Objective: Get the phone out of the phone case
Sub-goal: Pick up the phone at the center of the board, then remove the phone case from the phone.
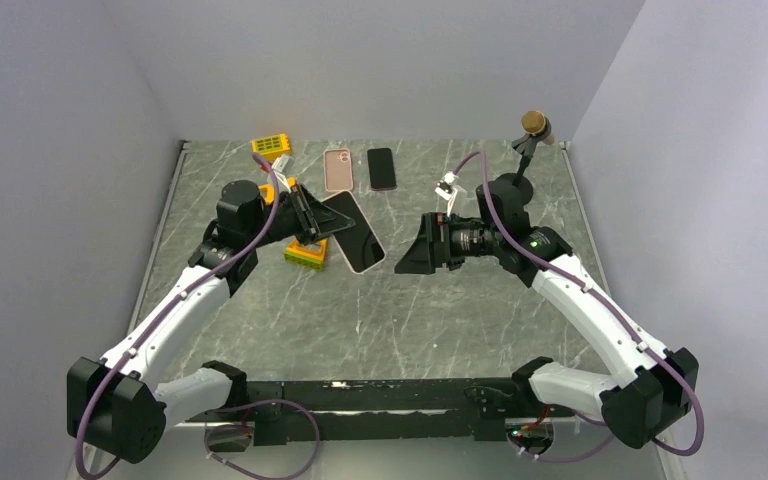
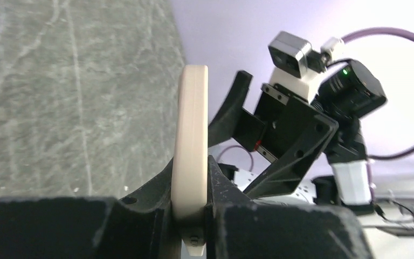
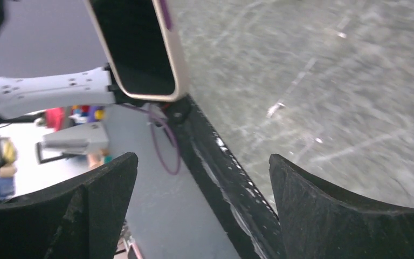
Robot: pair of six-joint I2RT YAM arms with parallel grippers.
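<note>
My left gripper [image 1: 312,226] is shut on a cased phone [image 1: 356,232], a dark screen in a beige-pink case, and holds it above the table at centre left. In the left wrist view the case [image 2: 191,145] is edge-on, clamped between the jaws. My right gripper [image 1: 412,256] is open and empty, just right of the phone and pointing at it. In the right wrist view its fingers [image 3: 323,210] stand wide apart, and the phone's corner [image 3: 137,51] is at top left.
A pink case [image 1: 337,169] and a black phone [image 1: 381,167] lie at the back of the table. A yellow block [image 1: 305,255] sits under the left gripper, another yellow piece [image 1: 271,146] at back left. A brown-topped stand [image 1: 533,128] is at back right.
</note>
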